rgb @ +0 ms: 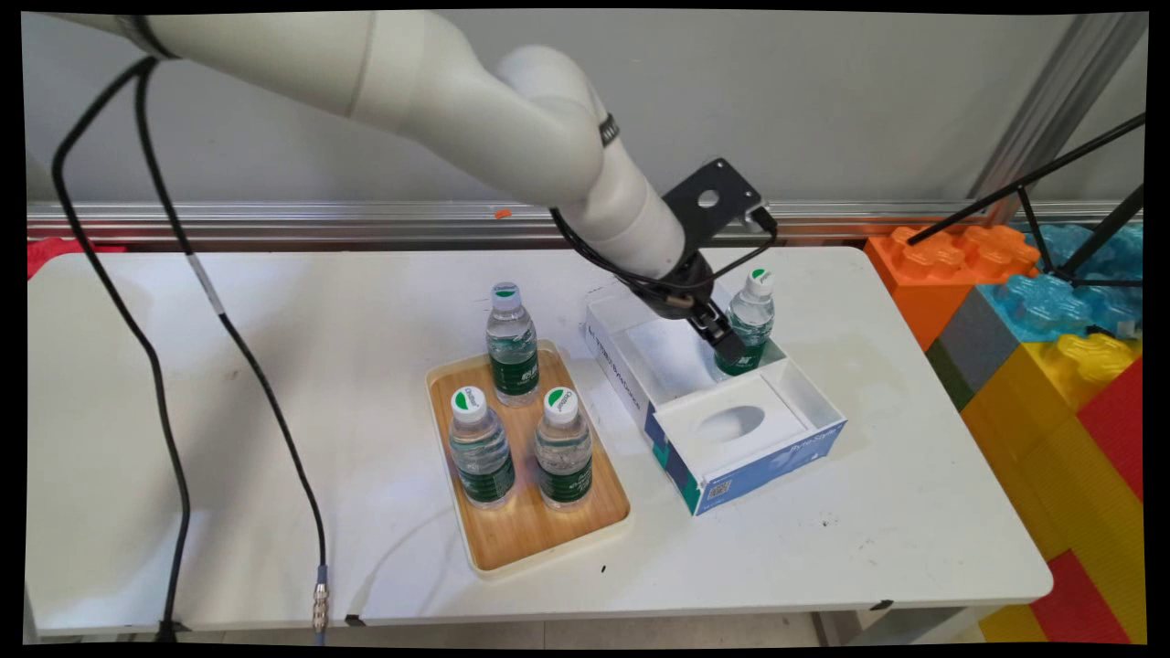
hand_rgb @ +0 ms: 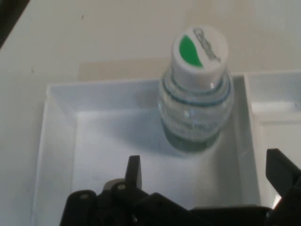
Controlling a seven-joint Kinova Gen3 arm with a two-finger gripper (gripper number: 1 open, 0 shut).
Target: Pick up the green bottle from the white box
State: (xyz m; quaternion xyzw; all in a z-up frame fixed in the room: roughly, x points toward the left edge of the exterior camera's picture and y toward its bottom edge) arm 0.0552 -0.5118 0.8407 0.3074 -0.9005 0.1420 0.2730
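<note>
A small water bottle (rgb: pixel 752 320) with a white cap and green label stands upright by the right wall inside an open white and blue cardboard box (rgb: pixel 777 457). My black gripper (rgb: pixel 727 343) reaches down into the box just left of the bottle. In the hand view the bottle (hand_rgb: pixel 195 108) stands against the box wall (hand_rgb: pixel 61 122), slightly beyond my gripper (hand_rgb: pixel 207 162). The fingers (hand_rgb: pixel 134 169) are spread wider than the bottle and hold nothing.
A wooden tray (rgb: pixel 530 539) left of the box carries three more upright bottles (rgb: pixel 512 343) (rgb: pixel 480 448) (rgb: pixel 562 448). Big toy blocks (rgb: pixel 941 265) and black tripod legs (rgb: pixel 1033 183) stand past the table's right edge. Black cables (rgb: pixel 164 393) hang at left.
</note>
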